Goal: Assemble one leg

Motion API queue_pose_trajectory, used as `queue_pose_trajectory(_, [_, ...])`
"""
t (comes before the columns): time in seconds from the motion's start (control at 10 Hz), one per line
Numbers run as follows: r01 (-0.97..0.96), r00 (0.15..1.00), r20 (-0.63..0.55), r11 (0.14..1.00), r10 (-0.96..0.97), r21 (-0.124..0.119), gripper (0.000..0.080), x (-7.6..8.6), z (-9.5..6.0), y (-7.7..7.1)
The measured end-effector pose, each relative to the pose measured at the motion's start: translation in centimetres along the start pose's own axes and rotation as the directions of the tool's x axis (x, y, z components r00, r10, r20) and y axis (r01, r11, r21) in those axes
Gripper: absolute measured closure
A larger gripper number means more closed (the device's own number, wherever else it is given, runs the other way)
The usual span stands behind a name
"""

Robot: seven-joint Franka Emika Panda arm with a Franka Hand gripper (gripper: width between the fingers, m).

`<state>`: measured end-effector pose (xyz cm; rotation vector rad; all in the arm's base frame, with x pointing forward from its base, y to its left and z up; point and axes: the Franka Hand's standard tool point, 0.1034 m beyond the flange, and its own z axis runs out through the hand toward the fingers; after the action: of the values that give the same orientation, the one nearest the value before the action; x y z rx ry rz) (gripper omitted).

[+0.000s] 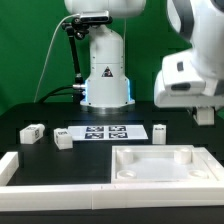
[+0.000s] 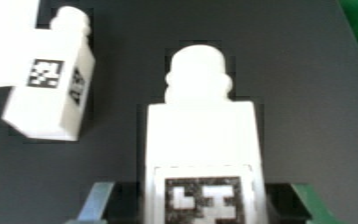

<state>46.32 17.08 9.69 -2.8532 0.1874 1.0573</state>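
On the black counter [image 1: 60,118] in the exterior view, the marker board [image 1: 105,131] lies in front of the robot's base. Two small white posts [image 1: 31,133] [image 1: 64,140] lie toward the exterior view's left of it, and a third post [image 1: 160,130] lies just beside its other end. A large white tray [image 1: 165,165] sits nearer the camera, toward the exterior view's right. The arm comes in from the upper right, and the gripper [image 1: 205,113] hangs low over the counter, well apart from the tray. Its tips are too dark to read here.

In the wrist view, the leg [image 2: 202,120] lies lengthwise between the gripper [image 2: 201,205] fingers [image 2: 101,200], its rounded end pointing away and its marker tag facing the camera. A thin dark pad shows between each finger and the leg, and the gripper is clamped on it. A second leg [image 2: 55,75] lies near, tilted, not touching the first.
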Motion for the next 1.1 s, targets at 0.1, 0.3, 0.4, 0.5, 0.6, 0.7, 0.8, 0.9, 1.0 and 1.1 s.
queue_pose_trajectory(0.1, [-0.001,1.000,0.007,1.000,0.001,-0.002,0.0515,-0.2,0.4,0.1])
queue_pose_trajectory(0.3, [0.005,0.991,-0.133,1.000,-0.003,0.021,0.0515,1.2,-0.1,-0.6])
queue_pose_trajectory(0.4, [0.011,0.977,-0.213,1.000,-0.005,0.028,0.0515,0.9,-0.1,-0.7])
queue_pose_trajectory(0.5, [0.023,0.965,-0.263,0.999,-0.014,0.030,0.0515,1.1,0.1,-0.5])
queue_pose_trajectory(0.6, [0.052,0.932,-0.360,0.998,-0.040,0.025,0.0515,2.4,-0.3,0.0])
queue_pose_trajectory(0.7, [0.070,0.901,-0.430,0.997,-0.058,0.013,0.0515,2.6,-1.0,0.7])
queue_pose_trajectory(0.8, [0.088,0.869,-0.490,0.996,-0.074,0.007,0.0515,2.7,-2.1,1.4])
queue_pose_trajectory(0.9, [0.112,0.802,-0.590,0.994,-0.098,-0.013,0.0515,3.2,-3.5,2.0])
queue_pose_trajectory(1.0, [0.130,0.739,-0.664,0.991,-0.118,-0.031,0.0515,3.2,-4.5,2.7])
queue_pose_trajectory(1.1, [0.143,0.694,-0.708,0.989,-0.131,-0.043,0.0515,3.4,-5.4,3.3])
